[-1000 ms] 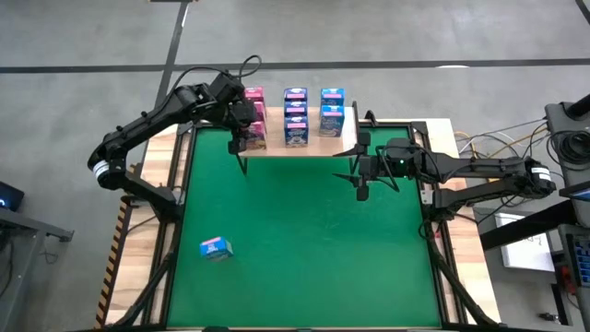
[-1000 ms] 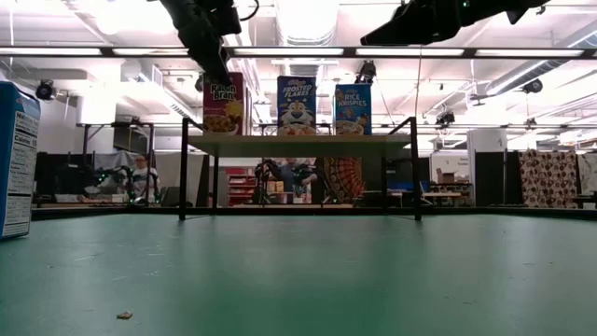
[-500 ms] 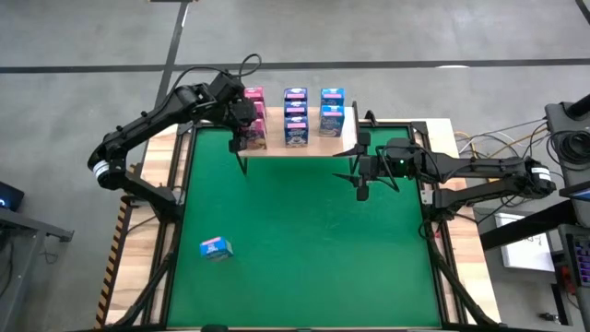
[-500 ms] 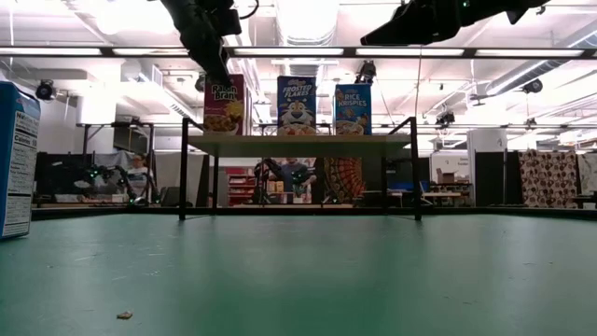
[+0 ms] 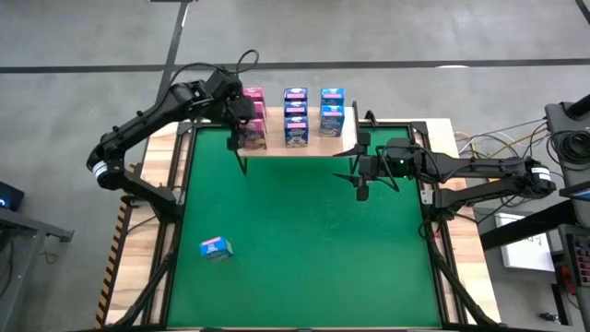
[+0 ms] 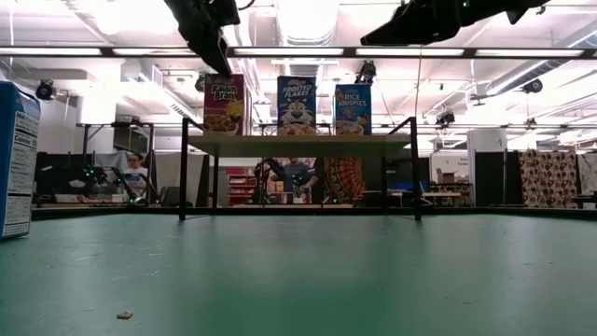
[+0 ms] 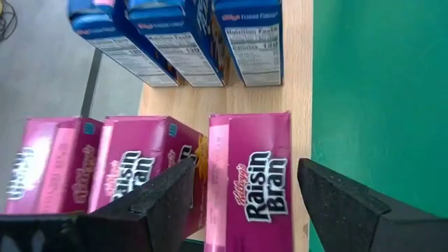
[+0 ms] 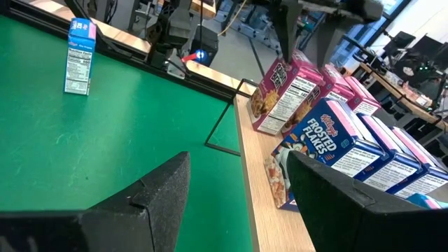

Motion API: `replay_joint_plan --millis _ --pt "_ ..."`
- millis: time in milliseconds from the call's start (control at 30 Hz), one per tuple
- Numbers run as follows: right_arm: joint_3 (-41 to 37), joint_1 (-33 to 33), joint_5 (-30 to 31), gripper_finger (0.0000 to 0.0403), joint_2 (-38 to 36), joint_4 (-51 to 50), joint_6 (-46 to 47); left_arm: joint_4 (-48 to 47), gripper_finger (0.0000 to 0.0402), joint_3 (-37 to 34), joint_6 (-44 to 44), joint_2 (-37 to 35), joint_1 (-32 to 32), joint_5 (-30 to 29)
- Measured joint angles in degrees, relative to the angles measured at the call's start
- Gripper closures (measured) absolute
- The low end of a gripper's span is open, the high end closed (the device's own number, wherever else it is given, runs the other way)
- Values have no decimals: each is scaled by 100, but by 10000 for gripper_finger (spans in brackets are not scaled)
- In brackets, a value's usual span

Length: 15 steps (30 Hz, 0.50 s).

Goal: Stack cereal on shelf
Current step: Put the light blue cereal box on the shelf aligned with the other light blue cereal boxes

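Left gripper [image 7: 241, 189] fingers wide, straddling front Raisin Bran box [image 7: 255, 178], bottom cut off; right gripper [image 8: 238, 185] fingers wide, empty.

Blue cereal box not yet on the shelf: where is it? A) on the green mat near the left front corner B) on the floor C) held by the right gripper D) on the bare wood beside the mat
A: the lone blue cereal box stands on the green mat, far from the shelf, with no gripper near it.
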Motion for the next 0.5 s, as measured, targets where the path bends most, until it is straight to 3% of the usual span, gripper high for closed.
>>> replay_joint_plan --millis 233,500 --pt "-2 1 1 174 -2 1 -2 -470 161 505 -521 -9 -154 7" --pt "0 -1 0 174 -2 1 -17 -1162 170 628 -1279 -60 -804 4"
